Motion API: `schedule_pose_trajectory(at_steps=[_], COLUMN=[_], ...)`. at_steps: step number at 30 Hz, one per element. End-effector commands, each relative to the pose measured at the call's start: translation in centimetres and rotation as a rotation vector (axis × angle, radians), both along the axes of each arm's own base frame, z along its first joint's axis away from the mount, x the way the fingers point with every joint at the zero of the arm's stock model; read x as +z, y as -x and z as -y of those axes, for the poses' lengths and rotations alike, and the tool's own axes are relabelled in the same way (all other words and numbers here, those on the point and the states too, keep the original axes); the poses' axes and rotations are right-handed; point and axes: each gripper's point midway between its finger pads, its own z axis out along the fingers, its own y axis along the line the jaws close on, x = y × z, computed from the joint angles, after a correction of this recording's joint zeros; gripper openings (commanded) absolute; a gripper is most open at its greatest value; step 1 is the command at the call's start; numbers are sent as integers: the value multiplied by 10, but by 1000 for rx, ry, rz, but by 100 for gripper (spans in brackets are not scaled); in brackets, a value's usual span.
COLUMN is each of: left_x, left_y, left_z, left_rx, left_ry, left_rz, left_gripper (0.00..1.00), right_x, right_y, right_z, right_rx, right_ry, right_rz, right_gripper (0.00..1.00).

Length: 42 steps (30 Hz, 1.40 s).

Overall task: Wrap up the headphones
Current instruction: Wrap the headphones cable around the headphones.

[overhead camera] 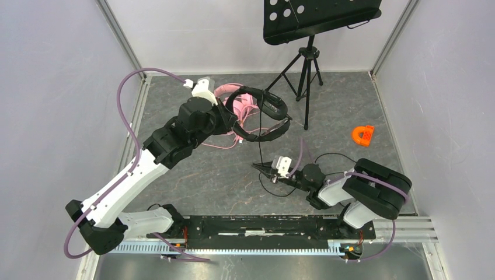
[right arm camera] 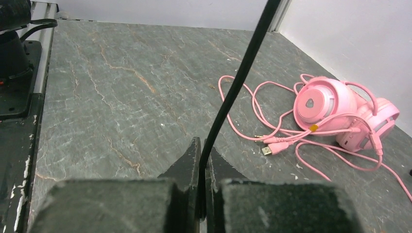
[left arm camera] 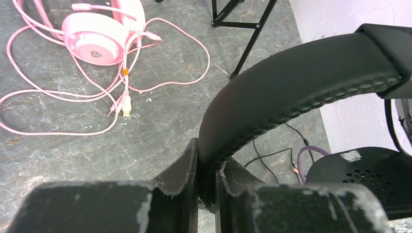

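Note:
My left gripper (overhead camera: 233,123) is shut on the headband of the black headphones (overhead camera: 262,114) and holds them above the floor; the band (left arm camera: 296,82) arches up from my jaws in the left wrist view. My right gripper (overhead camera: 258,167) is shut on the thin black cable (right arm camera: 233,92), which rises taut from my jaws (overhead camera: 261,149). The pink headphones (overhead camera: 242,105) lie behind the black ones, with their pink cable (left arm camera: 63,104) loosely spread on the floor; they also show in the right wrist view (right arm camera: 340,109).
A black music stand on a tripod (overhead camera: 306,64) stands at the back centre. A small orange plastic piece (overhead camera: 363,135) lies at the right. More black cable (overhead camera: 274,189) loops on the floor by the right arm. Grey walls close in both sides.

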Motion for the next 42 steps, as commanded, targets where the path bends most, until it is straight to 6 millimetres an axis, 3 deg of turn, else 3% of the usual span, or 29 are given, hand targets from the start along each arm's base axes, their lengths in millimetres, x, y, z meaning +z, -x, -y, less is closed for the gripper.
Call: schedule_pose_trajectory(at_steps=[1, 5, 10, 17, 22, 27, 34, 38, 42], left_x=[58, 71, 68, 61, 46, 23, -8, -31, -41], left_y=[-4, 2, 18, 70, 108, 125, 119, 104, 89], left_z=[-8, -3, 1, 15, 23, 23, 20, 10, 5], left_rx=[41, -10, -112, -446, -708, -858, -932, -972, -1019], left_ry=[92, 112, 68, -1, -62, -139, -288, -455, -601], left_rz=[118, 151, 133, 142, 143, 120, 68, 148, 283], left_gripper=[2, 2, 2, 2, 2, 2, 2, 2, 2], right_x=[36, 33, 42, 62, 82, 97, 97, 89, 80], right_y=[5, 4, -6, -27, -33, -34, -17, -9, -5], right_z=[17, 22, 40, 77, 90, 99, 88, 77, 69], right_rx=[-24, -41, -116, -275, -321, -340, -228, -150, -111], right_ry=[-118, -88, -116, -179, -213, -231, -200, -136, -28], right_rz=[93, 99, 109, 148, 200, 223, 179, 43, -124], right_gripper=[0, 0, 0, 4, 6, 9, 11, 8, 6])
